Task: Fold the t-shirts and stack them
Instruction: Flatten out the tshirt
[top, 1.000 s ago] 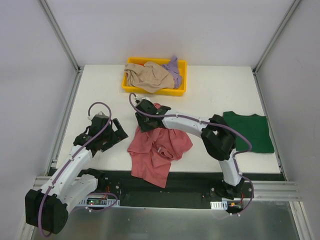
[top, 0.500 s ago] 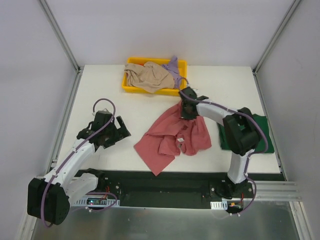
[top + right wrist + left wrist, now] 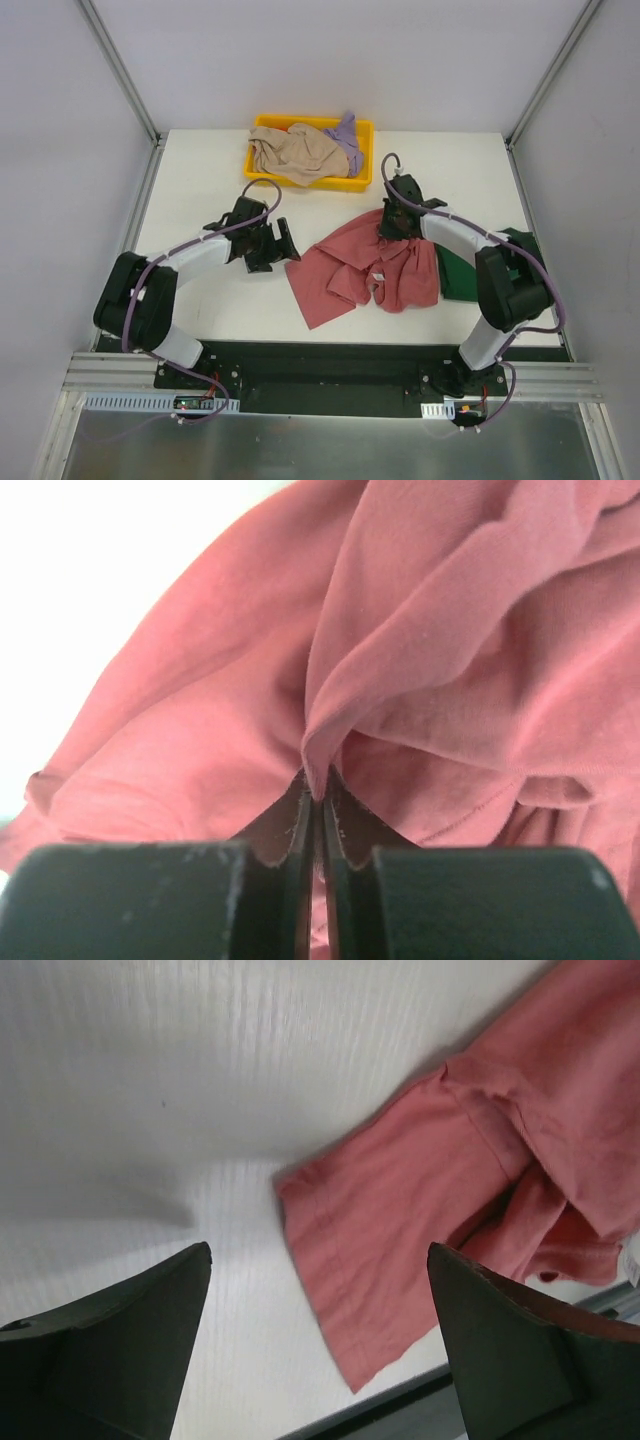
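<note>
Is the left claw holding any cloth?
No, the left gripper is wide open; the rose-red shirt lies on the table beneath it.

Bright, even light from above; soft shadows and some blur in the wrist views

In the top view the white worktop [image 3: 200, 170] is lit evenly and looks sharp, with only short soft shadows under the arms and beside the rose-red t-shirt [image 3: 370, 270]. In the left wrist view the worktop is smeared in fine streaks, a soft grey shadow lies at the left, and the dark jaws are out of focus. In the right wrist view the background is burnt to pure white, while the cloth folds are sharp
</note>
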Available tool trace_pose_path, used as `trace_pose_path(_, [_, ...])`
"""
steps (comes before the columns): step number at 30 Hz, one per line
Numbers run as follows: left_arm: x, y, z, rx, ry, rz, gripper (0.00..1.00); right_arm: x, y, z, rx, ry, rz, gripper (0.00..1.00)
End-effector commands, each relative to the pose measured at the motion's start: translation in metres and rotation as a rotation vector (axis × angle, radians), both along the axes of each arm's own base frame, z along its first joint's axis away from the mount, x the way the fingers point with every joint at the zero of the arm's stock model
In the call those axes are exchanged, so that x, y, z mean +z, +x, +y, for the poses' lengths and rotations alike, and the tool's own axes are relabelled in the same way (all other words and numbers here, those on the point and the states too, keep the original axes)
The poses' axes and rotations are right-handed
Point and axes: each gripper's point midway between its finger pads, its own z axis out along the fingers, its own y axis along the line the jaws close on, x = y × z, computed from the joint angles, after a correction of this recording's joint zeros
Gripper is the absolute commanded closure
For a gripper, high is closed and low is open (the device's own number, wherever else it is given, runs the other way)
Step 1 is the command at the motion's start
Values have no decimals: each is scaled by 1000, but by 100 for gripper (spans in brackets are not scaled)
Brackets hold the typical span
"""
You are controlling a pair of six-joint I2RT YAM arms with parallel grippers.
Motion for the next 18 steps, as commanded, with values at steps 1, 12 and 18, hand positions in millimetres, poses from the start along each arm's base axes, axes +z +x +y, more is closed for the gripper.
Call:
trace_pose_path(1, [-4,25,-11,-2,85,-44,15,33,-3,2,24,55,-81,93])
trace_pose_path(12, [-55,2,-2,13,416,88,34,82,-9,-14,3,113,-202,93])
trace_pose_path(18, [-62,1,-20,-37,415,100,56,103,-12,-19,0,151,-259,92])
